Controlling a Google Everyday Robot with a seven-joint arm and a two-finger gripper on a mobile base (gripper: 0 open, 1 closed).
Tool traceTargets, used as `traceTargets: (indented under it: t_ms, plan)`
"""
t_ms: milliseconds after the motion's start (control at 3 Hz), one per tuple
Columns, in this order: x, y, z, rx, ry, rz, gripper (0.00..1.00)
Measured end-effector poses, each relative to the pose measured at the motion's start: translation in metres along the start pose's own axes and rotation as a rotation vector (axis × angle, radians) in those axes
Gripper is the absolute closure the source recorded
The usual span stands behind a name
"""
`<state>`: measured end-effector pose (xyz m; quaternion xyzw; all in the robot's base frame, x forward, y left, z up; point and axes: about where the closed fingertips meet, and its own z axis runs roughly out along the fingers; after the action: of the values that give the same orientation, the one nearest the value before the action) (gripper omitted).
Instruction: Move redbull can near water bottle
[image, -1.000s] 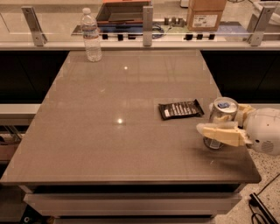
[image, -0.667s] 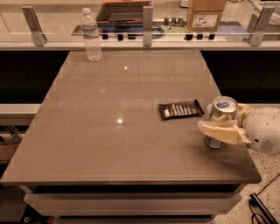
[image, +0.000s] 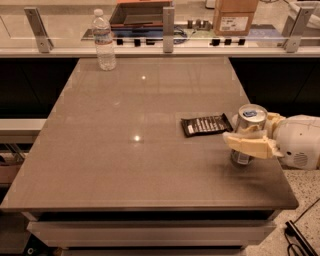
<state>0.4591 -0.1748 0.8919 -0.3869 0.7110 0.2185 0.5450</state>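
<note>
— Where is the redbull can sitting?

— It is standing upright near the right edge of the table, toward the front. The gripper is reaching in from the right and holding it: one pale finger is lying across the near side of the can and the other is showing behind it, so the pincer is clasping the can between them.

— Is the can resting on the surface or hanging above it?

— Its base is appearing to touch the tabletop. Whether the top is opened, I am not able to tell.

— And the water bottle?

— It is standing upright at the far left corner of the table, well apart from the can, with its white cap on. How much is in it is not showing.

— Anything lying between them?

— A flat black snack wrapper is lying just beside the can, on its left, close to the fingertips. The wide stretch of tabletop from there to the bottle is reflecting two small spots of light.

— What is sitting behind the table?

— On the counter beyond the rail, a dark tray is resting near the middle and a cardboard box is standing to its right. What either is holding is hidden from here.
</note>
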Motion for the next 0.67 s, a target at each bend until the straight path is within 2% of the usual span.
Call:
traceTargets:
  t_ms: [667]
  plan:
    - [-0.056,-0.03,0.02,0.062,-0.072,0.029,1.0]
